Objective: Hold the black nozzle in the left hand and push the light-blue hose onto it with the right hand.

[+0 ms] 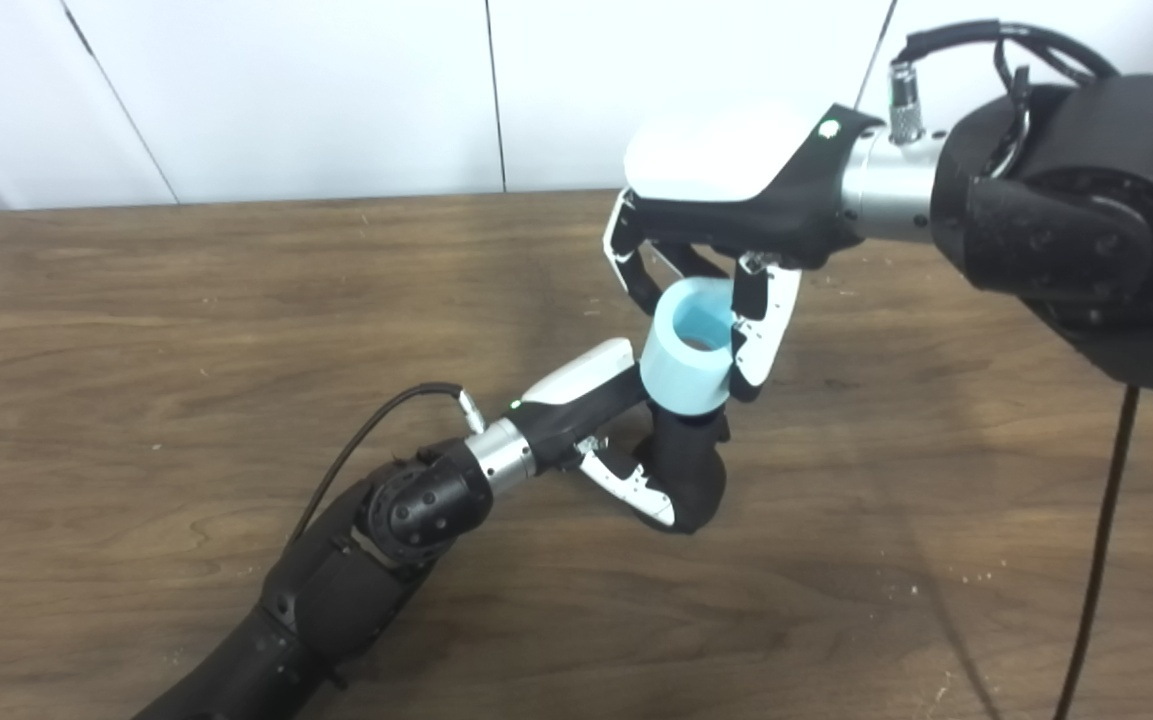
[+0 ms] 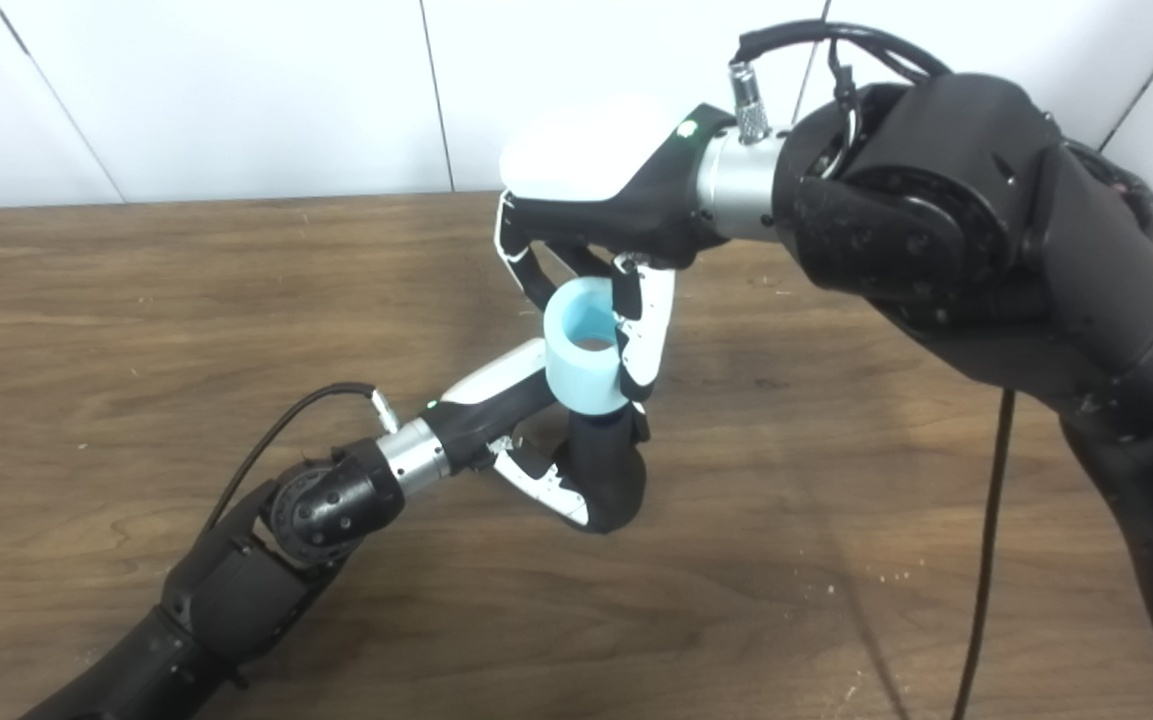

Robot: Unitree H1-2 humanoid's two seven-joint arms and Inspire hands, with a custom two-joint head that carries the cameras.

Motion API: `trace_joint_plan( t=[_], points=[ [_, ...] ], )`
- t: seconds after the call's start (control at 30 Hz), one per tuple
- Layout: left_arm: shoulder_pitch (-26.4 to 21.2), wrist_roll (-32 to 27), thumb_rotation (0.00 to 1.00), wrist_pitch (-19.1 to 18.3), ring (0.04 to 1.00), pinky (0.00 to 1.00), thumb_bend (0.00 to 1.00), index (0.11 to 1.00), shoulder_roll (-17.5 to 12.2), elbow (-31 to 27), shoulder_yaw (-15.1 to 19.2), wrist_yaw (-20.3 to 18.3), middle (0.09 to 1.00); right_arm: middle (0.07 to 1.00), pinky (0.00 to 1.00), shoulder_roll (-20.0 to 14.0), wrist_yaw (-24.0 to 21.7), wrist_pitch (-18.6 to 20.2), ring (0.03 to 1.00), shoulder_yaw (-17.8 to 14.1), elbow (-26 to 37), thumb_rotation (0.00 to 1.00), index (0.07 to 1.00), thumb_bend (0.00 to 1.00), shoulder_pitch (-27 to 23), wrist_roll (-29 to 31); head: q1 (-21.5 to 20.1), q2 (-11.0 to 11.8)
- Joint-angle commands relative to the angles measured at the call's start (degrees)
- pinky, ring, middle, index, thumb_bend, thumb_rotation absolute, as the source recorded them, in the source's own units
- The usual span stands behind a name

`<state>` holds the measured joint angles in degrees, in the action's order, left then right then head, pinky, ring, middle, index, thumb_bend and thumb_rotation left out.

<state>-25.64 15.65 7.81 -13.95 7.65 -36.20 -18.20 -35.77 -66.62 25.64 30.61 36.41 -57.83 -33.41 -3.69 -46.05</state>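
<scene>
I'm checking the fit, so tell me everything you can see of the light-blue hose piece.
The light-blue hose is a short, thick-walled tube with a matte, rubbery look. Its open end tilts up toward the camera, showing a hollow bore. The right hand grips it from above, fingers on its sides. Its lower end sits over the top of the black nozzle, which the left hand holds just above the table. How far it is seated is hidden.

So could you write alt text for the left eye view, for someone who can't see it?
Two robot hands join parts over a wooden table: the right hand grips a light-blue hose from above, seated on top of a black nozzle held by the left hand.
</scene>
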Motion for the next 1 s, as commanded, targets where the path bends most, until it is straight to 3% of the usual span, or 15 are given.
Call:
trace_joint_plan(
  t=[0.0, 0.4, 0.47, 0.5, 0.53, 0.73, 0.97],
  points=[
    [4.57, 3.15, 0.09, -5.62, 0.576, 0.61, 0.50, 0.482, -2.05, 3.57, -4.11, -8.02, 0.513, 0.245, 0.05, -1.69, -6.14, 1.29, 0.138, -1.10, -0.48, 0.12, 0.486, 0.52, -4.15, -0.02, 0.04, -0.10],
    [4.47, 3.04, 0.09, -6.05, 0.575, 0.60, 0.50, 0.482, -2.11, 3.23, -4.06, -8.30, 0.514, 0.268, 0.06, -2.04, -6.14, 1.29, 0.151, -1.83, -5.25, 0.12, 0.485, 0.52, -4.78, 3.91, 0.10, -0.18],
    [4.47, 3.05, 0.09, -6.26, 0.566, 0.59, 0.50, 0.482, -2.06, 3.18, -4.05, -8.34, 0.512, 0.297, 0.07, -2.29, -6.14, 1.29, 0.178, -1.59, -6.13, 0.12, 0.485, 0.52, -4.83, 4.55, 0.10, -0.18],
    [4.46, 3.02, 0.09, -6.35, 0.565, 0.59, 0.50, 0.482, -2.04, 3.17, -4.05, -8.39, 0.512, 0.382, 0.09, -2.43, -6.14, 1.29, 0.199, -1.28, -6.59, 0.06, 0.484, 0.52, -4.99, 4.88, 0.10, -0.18],
    [4.45, 2.99, 0.09, -6.42, 0.565, 0.59, 0.50, 0.482, -2.03, 3.15, -4.04, -8.42, 0.512, 0.387, 0.11, -2.55, -6.14, 1.29, 0.226, -0.98, -6.97, 0.02, 0.501, 0.52, -5.17, 5.19, 0.10, -0.18],
    [4.48, 3.09, 0.09, -6.32, 0.576, 0.61, 0.50, 0.482, -2.24, 2.94, -4.12, -8.53, 0.513, 0.399, 0.18, -2.82, -6.14, 1.29, 0.295, 0.51, -8.76, 0.00, 0.513, 0.52, -6.44, 7.87, 0.22, -0.20],
    [4.37, 3.44, 0.08, -6.68, 0.576, 0.61, 0.50, 0.482, -2.17, 2.92, -4.11, -8.45, 0.514, 0.397, 0.19, -3.18, -6.14, 1.29, 0.292, 1.31, -9.36, 0.00, 0.513, 0.52, -6.79, 9.14, 0.22, -0.22]
  ],
)
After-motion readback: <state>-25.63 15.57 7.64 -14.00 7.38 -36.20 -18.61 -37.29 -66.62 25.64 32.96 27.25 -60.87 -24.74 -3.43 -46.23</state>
